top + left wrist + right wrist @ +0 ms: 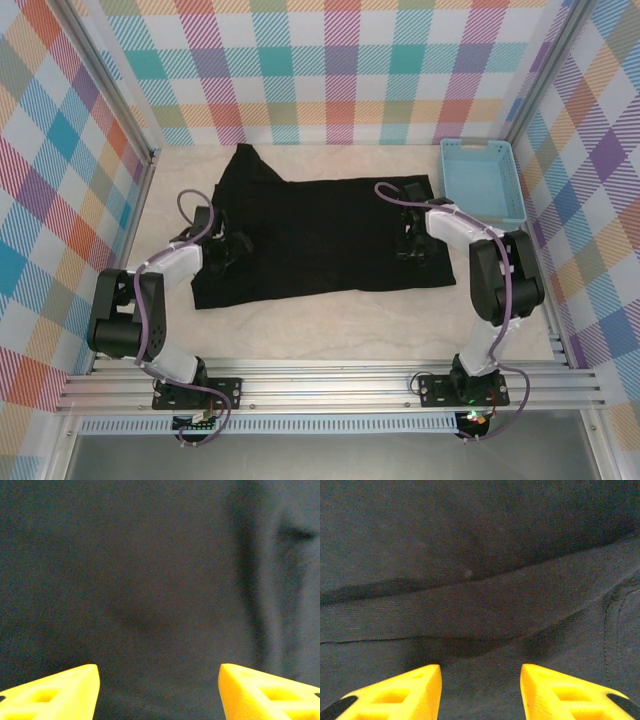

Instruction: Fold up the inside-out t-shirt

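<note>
The inside-out t-shirt (320, 235) lies spread flat just left of the light-blue basket (482, 185). Your left gripper (159, 675) and right gripper (481, 672) hover over it, jaws parted, holding nothing. Folding looks barely begun; next, pinch an edge with each.

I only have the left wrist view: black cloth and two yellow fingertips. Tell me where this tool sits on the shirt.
Observer: From above, the left tool is near the left edge of the t-shirt, which lies spread out.
Operator: Report the other arm.
Observer: The right tool stands open over the shirt, near its right edge.
Operator: Name anything else nearby.
Observer: A light-blue basket sits by the shirt's far right corner.
</note>
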Available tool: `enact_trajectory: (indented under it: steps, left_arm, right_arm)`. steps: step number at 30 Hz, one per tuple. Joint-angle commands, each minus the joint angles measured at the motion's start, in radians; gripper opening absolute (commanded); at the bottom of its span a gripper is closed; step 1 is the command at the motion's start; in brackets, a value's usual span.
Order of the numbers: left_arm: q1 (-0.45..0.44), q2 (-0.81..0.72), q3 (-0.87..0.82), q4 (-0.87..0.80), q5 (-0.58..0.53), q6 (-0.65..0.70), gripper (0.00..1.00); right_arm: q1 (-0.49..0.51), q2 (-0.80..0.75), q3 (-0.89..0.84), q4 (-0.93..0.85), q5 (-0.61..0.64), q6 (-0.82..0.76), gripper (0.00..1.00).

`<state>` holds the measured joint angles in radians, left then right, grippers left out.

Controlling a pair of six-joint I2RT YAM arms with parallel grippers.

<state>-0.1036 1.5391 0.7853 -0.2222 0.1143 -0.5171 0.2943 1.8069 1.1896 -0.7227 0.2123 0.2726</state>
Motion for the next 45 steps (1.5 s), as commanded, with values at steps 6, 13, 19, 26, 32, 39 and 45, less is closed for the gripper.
enact_trajectory:
  steps: [6, 13, 19, 26, 32, 39, 45]
  left_arm:
    - [0.002, -0.149, -0.137, -0.116, 0.02, -0.044, 0.64]
    - [0.033, -0.251, -0.235, -0.185, 0.016, -0.063, 0.65]
    - [0.049, -0.367, -0.313, -0.246, -0.008, -0.102, 0.65]
    - [0.054, -0.401, -0.183, -0.22, -0.059, -0.079, 0.69]
    - [0.054, -0.283, 0.036, -0.102, -0.124, -0.036, 0.77]
    - [0.056, -0.13, 0.168, 0.015, -0.114, -0.053, 0.78]
    - [0.052, -0.057, 0.22, 0.041, -0.082, -0.06, 0.78]
  right_arm:
    - [-0.009, 0.037, -0.037, -0.156, 0.019, 0.006, 0.44]
    - [0.014, -0.009, -0.125, -0.235, -0.023, 0.059, 0.44]
    - [0.095, -0.059, -0.209, -0.239, -0.091, 0.13, 0.44]
    - [0.104, -0.168, -0.075, -0.212, 0.06, 0.084, 0.47]
    - [0.027, -0.099, 0.139, 0.003, 0.052, -0.029, 0.57]
    - [-0.064, 0.13, 0.383, 0.073, 0.045, -0.081, 0.69]
    - [-0.124, 0.312, 0.545, 0.032, 0.066, -0.12, 0.69]
